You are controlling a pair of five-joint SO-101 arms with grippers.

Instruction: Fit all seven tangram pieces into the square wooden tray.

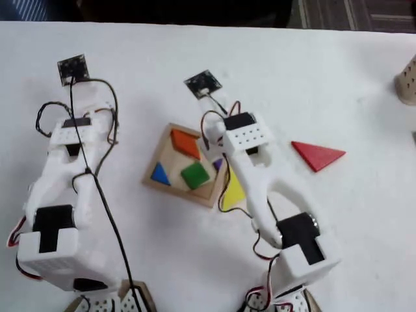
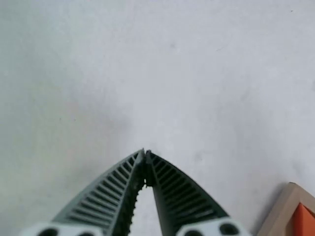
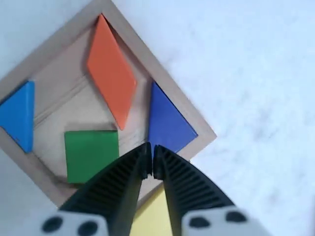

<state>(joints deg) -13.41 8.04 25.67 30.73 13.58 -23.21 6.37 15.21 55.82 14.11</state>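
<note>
Left end effector [image 2: 145, 156] is closed on nothing, hanging over bare table [image 2: 197, 73] near a corner of the tray. The square wooden tray [image 1: 156, 154] sits between the two arms with four pieces in it: light blue triangle [image 1: 160, 174], orange parallelogram [image 1: 185, 143], green square [image 1: 195, 175], and a darker blue triangle [image 3: 167, 123]. Right end effector [image 3: 150, 160] is pinched closed too, empty, tips over the tray between the green square and darker blue triangle. Yellow piece [image 1: 233, 192] lies just outside the tray's right edge, partly under that arm. Red triangle [image 1: 317, 155] is well off to the right.
</note>
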